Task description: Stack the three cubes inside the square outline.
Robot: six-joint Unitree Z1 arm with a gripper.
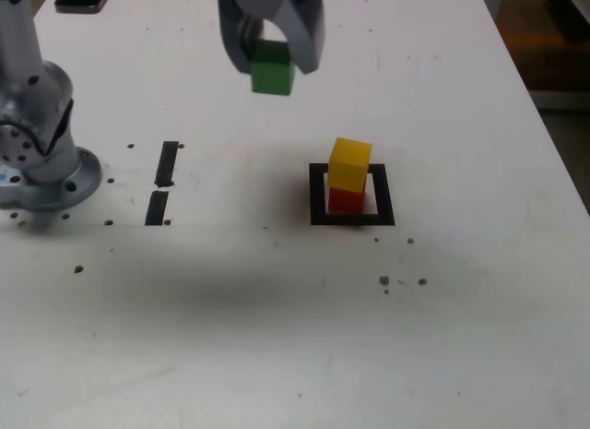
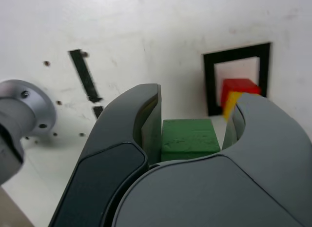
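Exterior view looks down from high; wrist view peers past fingers [image 2: 146, 124].

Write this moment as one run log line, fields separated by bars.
end effector: shut on small green cube, held above table | small yellow cube: on small red cube | stack: inside black tape square outline

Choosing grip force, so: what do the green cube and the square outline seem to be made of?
Green cube: looks like painted wood or hard plastic; matte, faintly scuffed face, crisp edges, no visible squash in the tool. Square outline: apparently black tape; thin, flat strips on the white table.
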